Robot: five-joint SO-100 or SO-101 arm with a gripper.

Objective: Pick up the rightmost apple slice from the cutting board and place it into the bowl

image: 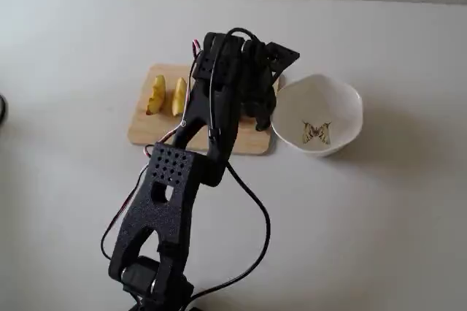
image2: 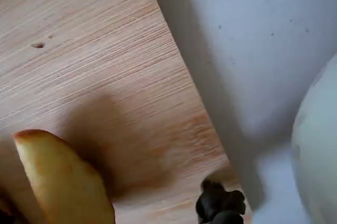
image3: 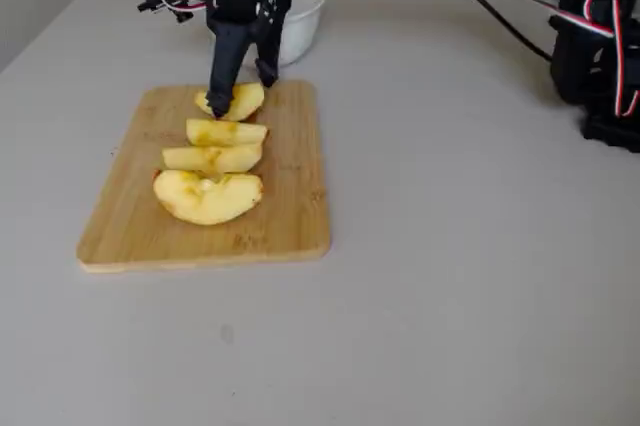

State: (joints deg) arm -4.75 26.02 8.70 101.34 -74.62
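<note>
The apple slice (image3: 240, 99) lies at the far end of the cutting board (image3: 290, 216), nearest the white bowl (image3: 300, 21). My gripper (image3: 243, 91) is open and stands down over the slice, one finger at each side, its left tip at the slice's end. In the wrist view the slice (image2: 63, 182) is at the lower left on the board (image2: 105, 50), a dark fingertip (image2: 218, 205) is apart from it, and the bowl's wall (image2: 321, 145) is at the right. In a fixed view my gripper (image: 259, 117) hides the slice beside the bowl (image: 350, 121).
Three more yellow wedges (image3: 212, 158) lie in a row on the board; two of them (image: 155, 94) show left of the arm in the other fixed view. The arm's base and cables (image3: 600, 46) stand at the right. A black cable (image: 255, 216) loops over the table.
</note>
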